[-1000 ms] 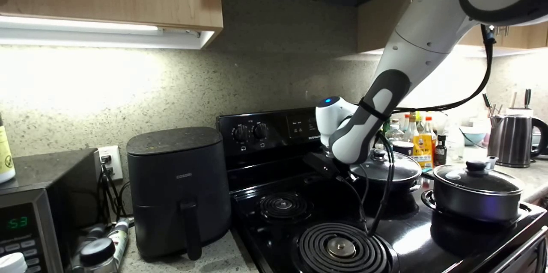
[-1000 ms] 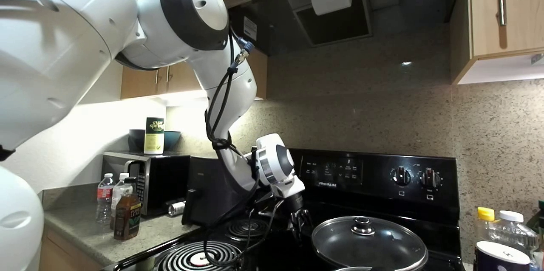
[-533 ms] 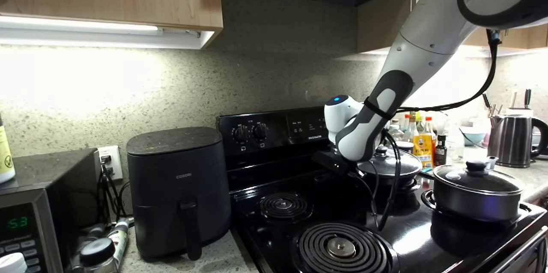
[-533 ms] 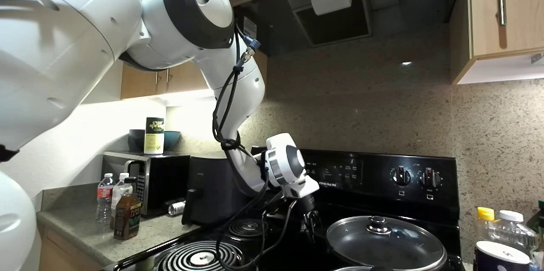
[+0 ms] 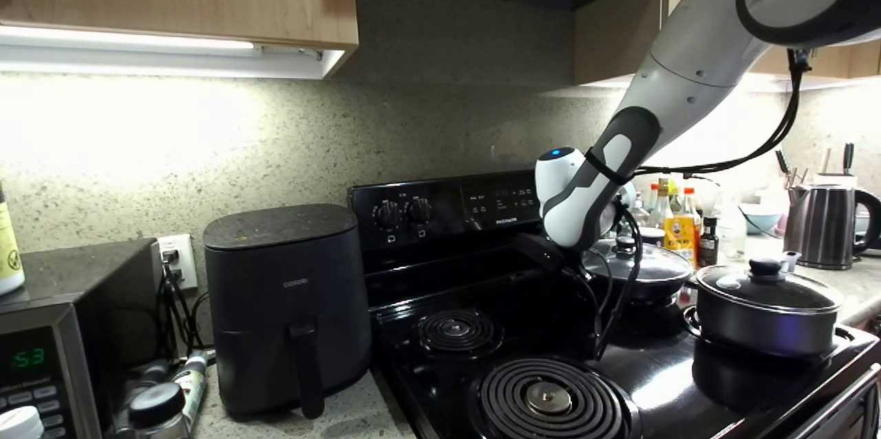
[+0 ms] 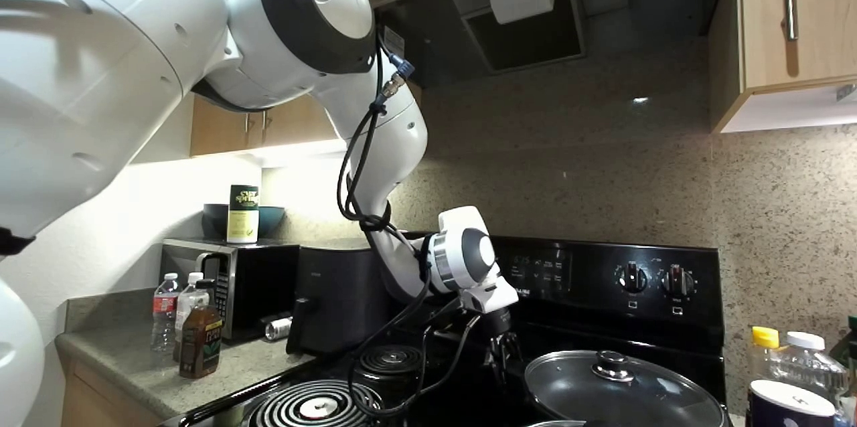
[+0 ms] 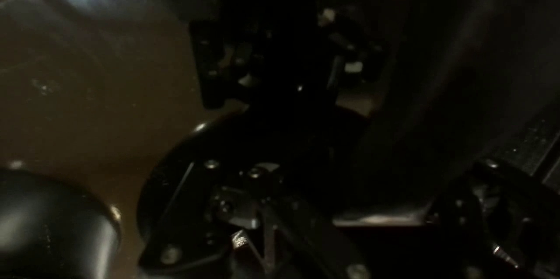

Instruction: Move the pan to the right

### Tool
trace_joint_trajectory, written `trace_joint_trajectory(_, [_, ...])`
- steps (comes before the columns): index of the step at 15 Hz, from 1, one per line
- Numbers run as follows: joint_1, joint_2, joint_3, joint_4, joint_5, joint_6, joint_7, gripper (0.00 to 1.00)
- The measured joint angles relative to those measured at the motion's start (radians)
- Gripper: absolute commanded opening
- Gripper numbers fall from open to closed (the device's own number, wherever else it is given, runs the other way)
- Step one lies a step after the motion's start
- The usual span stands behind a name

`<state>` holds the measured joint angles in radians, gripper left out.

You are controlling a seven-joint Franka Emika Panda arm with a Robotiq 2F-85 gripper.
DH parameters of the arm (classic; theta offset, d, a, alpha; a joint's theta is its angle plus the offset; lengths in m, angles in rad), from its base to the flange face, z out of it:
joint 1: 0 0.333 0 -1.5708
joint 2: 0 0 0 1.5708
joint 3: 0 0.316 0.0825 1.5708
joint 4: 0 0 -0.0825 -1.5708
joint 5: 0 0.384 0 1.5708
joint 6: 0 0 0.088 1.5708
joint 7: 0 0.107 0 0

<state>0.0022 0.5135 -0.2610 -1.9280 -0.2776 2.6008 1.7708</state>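
Observation:
The pan (image 6: 622,397) is shallow, round and black, with a glass lid (image 6: 659,387) on it. It sits on the back part of the stove and also shows behind the arm in an exterior view (image 5: 654,291). A short dark piece of its handle shows at its right there; the rest is hidden. My gripper (image 6: 503,360) points down, low over the stove, right beside the pan's left rim; I cannot tell if it touches. In the dark, blurred wrist view its fingers (image 7: 192,226) stand only a little apart with nothing clearly held between them.
A dark lidded pot (image 5: 764,318) stands at the front right burner, close to the pan. Coil burners (image 5: 550,398) lie at the left. The back control panel (image 6: 602,286) rises behind. Bottles and a can (image 6: 790,407) stand right of the stove; an air fryer (image 5: 285,308) stands left.
The pan with its lid has slid to the right in both exterior views. My gripper and forearm have moved right along with it, the gripper staying at the pan's left side.

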Motion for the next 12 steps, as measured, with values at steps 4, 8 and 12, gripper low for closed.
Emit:
trace_joint_trajectory(4, [-0.026, 0.006, 0.003, 0.017, 0.080, 0.000, -0.049, 0.05])
trace_joint_trajectory(8, [-0.031, 0.015, 0.003, 0.033, 0.115, 0.000, -0.063, 0.51])
trace_joint_trajectory(12, [-0.029, 0.014, 0.000, 0.043, 0.118, 0.000, -0.061, 0.77])
